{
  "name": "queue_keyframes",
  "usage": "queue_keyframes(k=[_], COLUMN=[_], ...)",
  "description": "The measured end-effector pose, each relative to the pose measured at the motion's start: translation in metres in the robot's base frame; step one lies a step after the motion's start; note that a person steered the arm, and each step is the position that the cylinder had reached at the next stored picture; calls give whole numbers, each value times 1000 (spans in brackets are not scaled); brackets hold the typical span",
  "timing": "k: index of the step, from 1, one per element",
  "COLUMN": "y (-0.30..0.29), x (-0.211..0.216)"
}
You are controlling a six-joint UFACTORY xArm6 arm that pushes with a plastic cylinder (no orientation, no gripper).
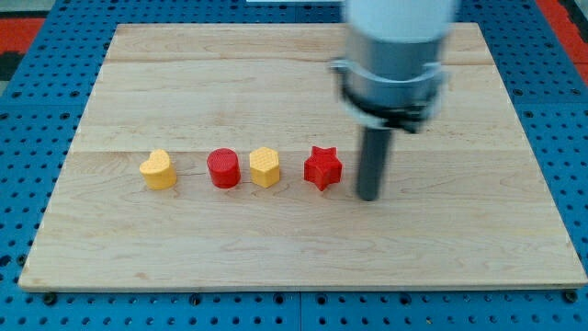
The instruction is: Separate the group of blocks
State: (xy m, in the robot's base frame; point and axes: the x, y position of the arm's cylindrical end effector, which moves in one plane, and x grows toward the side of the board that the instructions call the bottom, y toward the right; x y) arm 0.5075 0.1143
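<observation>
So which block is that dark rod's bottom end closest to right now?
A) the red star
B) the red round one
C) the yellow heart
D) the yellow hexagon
A: my tip sits just to the view's right of the red star, with a small gap between them; the yellow hexagon, red cylinder and yellow heart lie farther toward the view's left.

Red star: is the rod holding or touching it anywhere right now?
Nothing is held. My tip stands just to the view's right of the red star, with a narrow gap showing between them.
</observation>
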Motion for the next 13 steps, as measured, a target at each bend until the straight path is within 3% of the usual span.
queue_keyframes(k=[1,3,7,9,11,13], y=[56,92,121,139,134,67], x=[6,16,7,-136,-227,-248])
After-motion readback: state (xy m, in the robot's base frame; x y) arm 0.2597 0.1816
